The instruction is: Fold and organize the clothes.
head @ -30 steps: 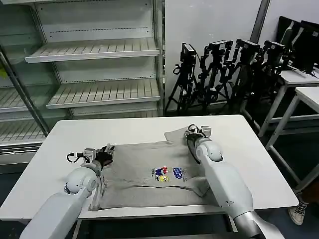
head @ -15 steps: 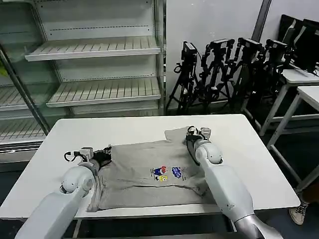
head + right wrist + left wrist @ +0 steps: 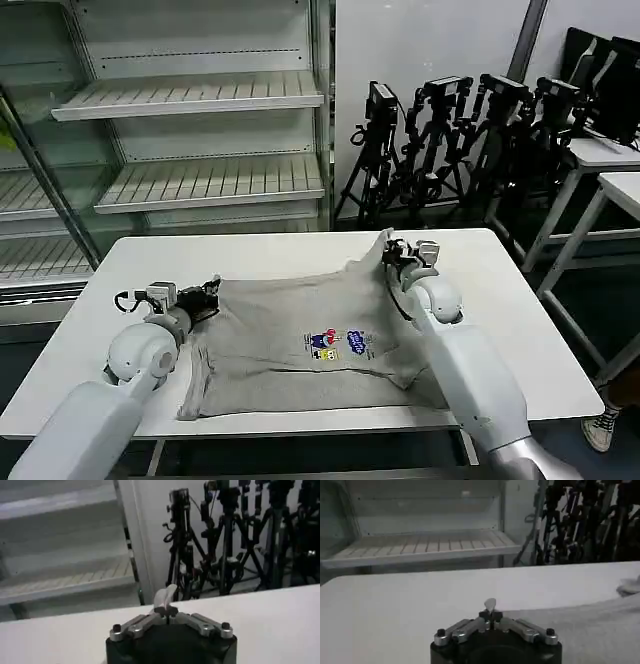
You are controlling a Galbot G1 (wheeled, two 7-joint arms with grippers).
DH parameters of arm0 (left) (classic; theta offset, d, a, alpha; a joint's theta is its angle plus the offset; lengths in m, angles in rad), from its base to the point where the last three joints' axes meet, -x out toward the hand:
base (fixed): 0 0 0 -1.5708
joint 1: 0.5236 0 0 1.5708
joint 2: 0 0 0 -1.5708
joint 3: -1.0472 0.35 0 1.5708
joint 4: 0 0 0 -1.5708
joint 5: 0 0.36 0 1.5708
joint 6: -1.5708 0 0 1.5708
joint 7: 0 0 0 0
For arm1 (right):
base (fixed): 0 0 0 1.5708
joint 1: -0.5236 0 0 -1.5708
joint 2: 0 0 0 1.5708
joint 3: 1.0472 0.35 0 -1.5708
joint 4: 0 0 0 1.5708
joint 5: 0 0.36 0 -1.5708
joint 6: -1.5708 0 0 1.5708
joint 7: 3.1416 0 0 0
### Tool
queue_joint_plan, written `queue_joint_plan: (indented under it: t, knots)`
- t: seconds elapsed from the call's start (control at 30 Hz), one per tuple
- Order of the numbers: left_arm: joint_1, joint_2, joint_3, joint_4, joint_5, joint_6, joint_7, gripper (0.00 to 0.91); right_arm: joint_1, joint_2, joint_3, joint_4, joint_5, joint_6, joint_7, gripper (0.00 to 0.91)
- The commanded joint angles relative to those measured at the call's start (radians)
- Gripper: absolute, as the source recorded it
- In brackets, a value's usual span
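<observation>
While both grippers pinch it, T-shirt (image 3: 300, 340) spans between.

Bare table (image 3: 270, 255) lies open beyond the T-shirt (image 3: 300, 345); tripods (image 3: 450, 140) and shelves (image 3: 190, 100) stand behind it.

— Where are your arms?
— Both reach forward. My left gripper (image 3: 208, 296) is raised at my left, fingers pinched together on cloth.
— And the right?
— My right gripper (image 3: 392, 250) is raised about as high, wrist bent, fingers likewise clamped on cloth.
</observation>
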Motion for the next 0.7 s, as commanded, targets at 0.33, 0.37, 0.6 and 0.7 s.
queue_joint_plan:
  t: [0.33,0.37,0.6,0.7]
  knots:
    - [0.318,0.103,-0.137,-0.344,0.005,-0.006,-0.003,0.020,-0.489,-0.180,0.130,0.626,-0.031,0.016,0.001,0.000]
    - [0.349,0.106,-0.150,-0.363,0.007,-0.006,-0.003,0.020,-0.532,-0.181,0.137,0.651,-0.041,0.016,0.000,0.000]
    - [0.474,0.102,-0.165,-0.395,0.052,-0.007,0.004,0.020,-0.687,-0.150,0.204,0.713,-0.108,0.020,-0.007,0.000]
    - [0.486,0.093,-0.157,-0.386,0.067,-0.006,0.007,0.020,-0.733,-0.135,0.222,0.712,-0.127,0.017,-0.005,0.000]
